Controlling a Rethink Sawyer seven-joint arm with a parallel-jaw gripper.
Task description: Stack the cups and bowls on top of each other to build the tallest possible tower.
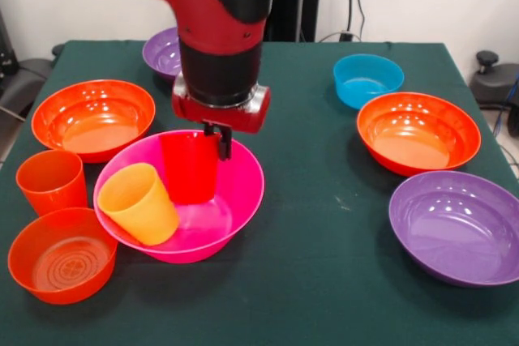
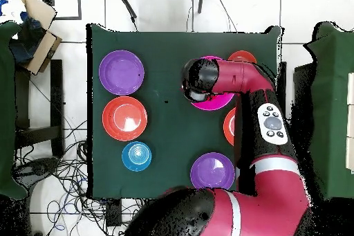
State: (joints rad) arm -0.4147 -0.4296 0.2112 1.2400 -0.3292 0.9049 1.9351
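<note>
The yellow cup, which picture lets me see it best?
The front view. There the yellow cup shows whole, leaning inside the big pink bowl beside the red cup at the gripper. In the overhead view, the arm covers most of that bowl, so no yellow cup shows.

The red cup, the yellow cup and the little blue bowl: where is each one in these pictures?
red cup (image 1: pixel 188 169), front view, on its side wall.
yellow cup (image 1: pixel 144 210), front view, on its side wall.
blue bowl (image 1: pixel 366 80), front view, on its inner wall.
</note>
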